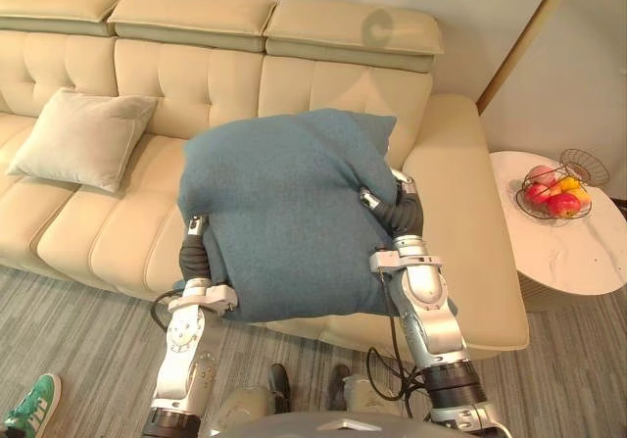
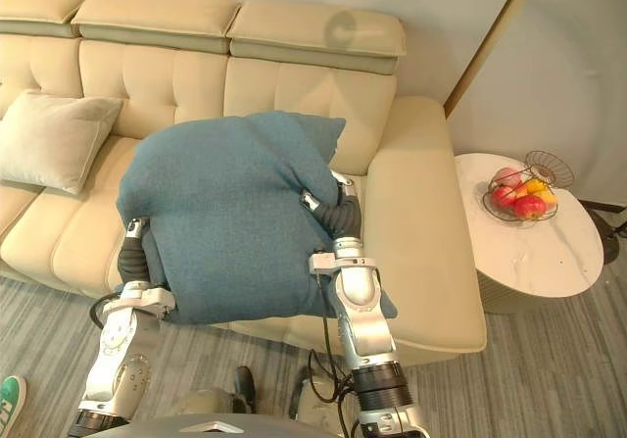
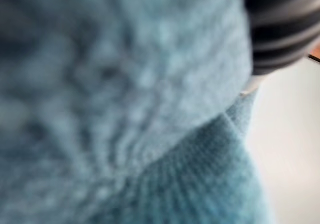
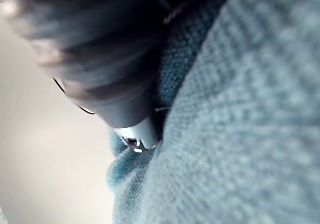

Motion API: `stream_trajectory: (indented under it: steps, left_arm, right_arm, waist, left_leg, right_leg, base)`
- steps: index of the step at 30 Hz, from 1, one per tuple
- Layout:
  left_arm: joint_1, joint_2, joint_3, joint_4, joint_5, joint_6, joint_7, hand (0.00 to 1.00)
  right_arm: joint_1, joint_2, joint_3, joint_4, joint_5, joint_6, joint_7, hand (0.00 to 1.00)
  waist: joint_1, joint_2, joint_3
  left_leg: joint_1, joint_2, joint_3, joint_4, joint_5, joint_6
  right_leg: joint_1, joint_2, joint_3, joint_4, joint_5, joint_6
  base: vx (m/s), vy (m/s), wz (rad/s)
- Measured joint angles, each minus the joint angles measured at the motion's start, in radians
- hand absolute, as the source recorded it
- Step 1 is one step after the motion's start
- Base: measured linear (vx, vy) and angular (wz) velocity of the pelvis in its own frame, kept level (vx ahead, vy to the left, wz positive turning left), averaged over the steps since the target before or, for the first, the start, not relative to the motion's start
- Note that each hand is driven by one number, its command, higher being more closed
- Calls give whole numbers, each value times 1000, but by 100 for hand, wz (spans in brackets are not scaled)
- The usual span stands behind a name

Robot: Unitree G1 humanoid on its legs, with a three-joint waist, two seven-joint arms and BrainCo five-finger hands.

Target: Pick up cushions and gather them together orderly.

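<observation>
On the sofa's (image 1: 460, 213) left seat, a beige cushion (image 1: 83, 139) leaned against the backrest. Beyond the sofa's right armrest stood a round white side table (image 1: 573, 252) bearing a wire fruit basket (image 1: 554, 195). A person's green shoe (image 1: 34, 406) showed on the carpet before the sofa's left end. The blue cushion (image 1: 284, 213) hung over the sofa's right seat, large, puffy and creased, pressed between the left hand (image 1: 193, 247) and right hand (image 1: 400, 208) at its sides (I could not tell whether either hand gripped or merely pressed). The wrist views gave its knitted weave up close, one corner against the pale sofa.
</observation>
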Motion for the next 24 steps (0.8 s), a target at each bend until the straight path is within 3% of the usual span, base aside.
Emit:
stream_trajectory:
  steps: [2,4,6,7,8,9,10,11,12,13,15,18,19,20,21,23,24]
  left_arm:
    - [0,1,-17,0,12,6,-3,100]
    - [0,1,-48,0,17,11,-14,100]
    - [2,1,-91,10,35,18,-32,100]
    - [3,0,-95,18,36,22,-34,100]
    - [21,-5,-97,20,36,29,-35,100]
    - [30,-9,-97,20,36,29,-36,100]
    - [56,-19,-96,13,36,29,-38,100]
    - [67,-22,-96,8,36,28,-39,100]
    - [95,-34,-88,-15,35,27,-42,100]
    - [103,-46,-86,-27,35,24,-43,100]
    - [102,-62,-76,-57,36,20,-63,100]
    - [104,-72,-75,-60,36,21,-76,100]
    - [113,-82,-78,-60,37,23,-77,100]
    - [119,-86,-79,-60,37,23,-77,100]
    - [129,-69,-75,-58,37,25,-74,100]
    - [128,-44,-74,-60,36,25,-71,100]
    - [135,-37,-74,-60,35,26,-69,100]
  right_arm:
    - [32,-1,-16,-9,13,-2,5,100]
    - [86,-2,-43,-33,21,-9,6,100]
    - [169,-1,-76,-59,42,-9,6,100]
    - [186,1,-77,-59,45,-8,6,100]
    - [214,0,-75,-79,46,-4,5,100]
    - [228,0,-73,-103,47,0,5,100]
    - [261,-3,-65,-171,47,1,5,100]
    - [271,-3,-60,-198,47,0,5,100]
    - [288,-5,-43,-255,47,0,5,100]
    - [295,-5,-39,-291,47,-1,5,100]
    - [298,-5,-40,-335,47,-12,5,100]
    - [314,-2,-46,-332,49,-12,4,100]
    - [321,-8,-51,-327,49,-12,4,100]
    - [322,-15,-51,-322,49,-12,4,100]
    - [324,5,-47,-267,47,-9,5,100]
    - [335,41,-43,-239,47,-4,6,100]
    - [336,49,-40,-239,46,-2,7,100]
  waist:
    - [-28,-1,-1]
    - [-36,3,-5]
    - [-48,36,-16]
    - [-45,36,-16]
    - [-42,36,-16]
    - [-40,36,-15]
    - [-18,41,-14]
    - [-11,43,-15]
    - [2,44,-17]
    - [9,45,-21]
    - [21,45,-22]
    - [21,41,-19]
    - [27,77,-37]
    - [32,93,-43]
    - [29,75,-55]
    - [28,9,-56]
    - [28,-3,-58]
  left_leg:
    - [26,-23,-40,-36,7,-11]
    - [47,-44,-80,-56,7,-12]
    - [52,-43,-136,-27,-19,-37]
    - [48,-40,-131,10,-31,-63]
    - [13,-25,-86,154,-72,-131]
    - [-16,-12,-58,247,-92,-161]
    - [-97,57,39,507,-119,-171]
    - [-119,98,78,597,-133,-157]
    - [-156,190,130,727,-166,-134]
    - [-170,237,142,757,-184,-124]
    - [-183,314,133,677,-207,-114]
    - [-140,304,71,398,-192,-126]
    - [-75,280,-74,155,-120,-158]
    - [-61,282,-111,118,-63,-221]
    - [-48,245,-110,138,-28,-230]
    - [-35,196,-56,142,-31,-206]
    - [-33,187,-44,146,-34,-200]
  right_leg:
    - [-12,16,20,-37,37,-7]
    - [-9,16,49,-41,73,-29]
    - [41,11,4,-54,98,-36]
    - [60,8,-9,-59,93,-39]
    - [108,7,-10,-87,93,-39]
    - [133,9,-8,-104,91,-41]
    - [192,27,5,-143,88,-46]
    - [212,36,14,-154,84,-51]
    - [246,49,38,-168,73,-51]
    - [251,48,61,-168,71,-50]
    - [253,16,124,-167,59,-30]
    - [253,-36,173,-144,36,22]
    - [235,-31,208,-125,15,73]
    - [230,-21,223,-124,7,93]
    - [243,-53,259,-134,12,102]
    - [245,-114,276,-146,14,114]
    - [243,-124,277,-158,31,118]
  base:
    - [239,-7,58]
    - [296,-18,71]
    - [427,-28,76]
    - [412,-51,40]
    - [257,-44,21]
    - [353,-102,-10]
    - [214,-79,-29]
    - [344,-77,-59]
    - [217,-5,-62]
    - [237,49,-80]
    - [187,176,-72]
    - [130,290,-45]
    - [99,335,-55]
    - [154,539,-75]
    - [156,491,-49]
    - [139,342,-34]
    - [86,186,-35]
